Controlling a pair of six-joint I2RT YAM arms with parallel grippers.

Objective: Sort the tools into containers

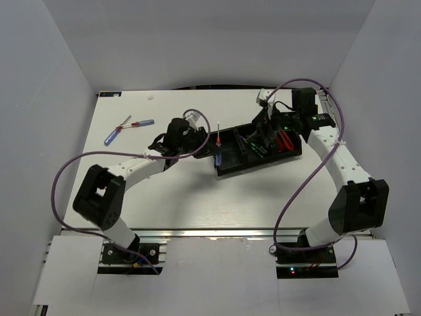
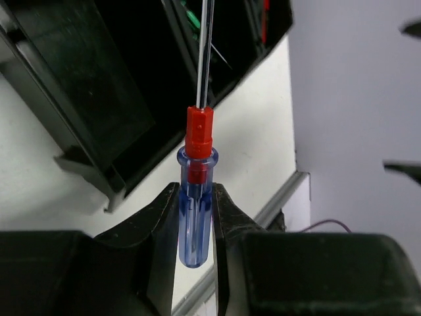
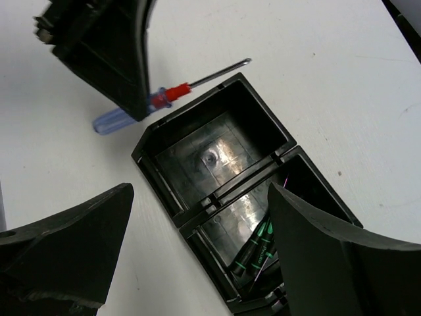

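Observation:
My left gripper is shut on the blue handle of a blue- and red-handled screwdriver, held at the left end of the black three-compartment tray. The left wrist view shows the handle clamped between the fingers, shaft pointing toward the tray. My right gripper hangs open and empty above the tray; in its wrist view the left compartment is empty. Black screwdrivers with green marks lie in the middle compartment. Red-handled pliers lie in the right compartment.
Two more blue- and red-handled screwdrivers lie crossed on the white table at the far left. White walls close in the table on the left, back and right. Purple cables loop over both arms.

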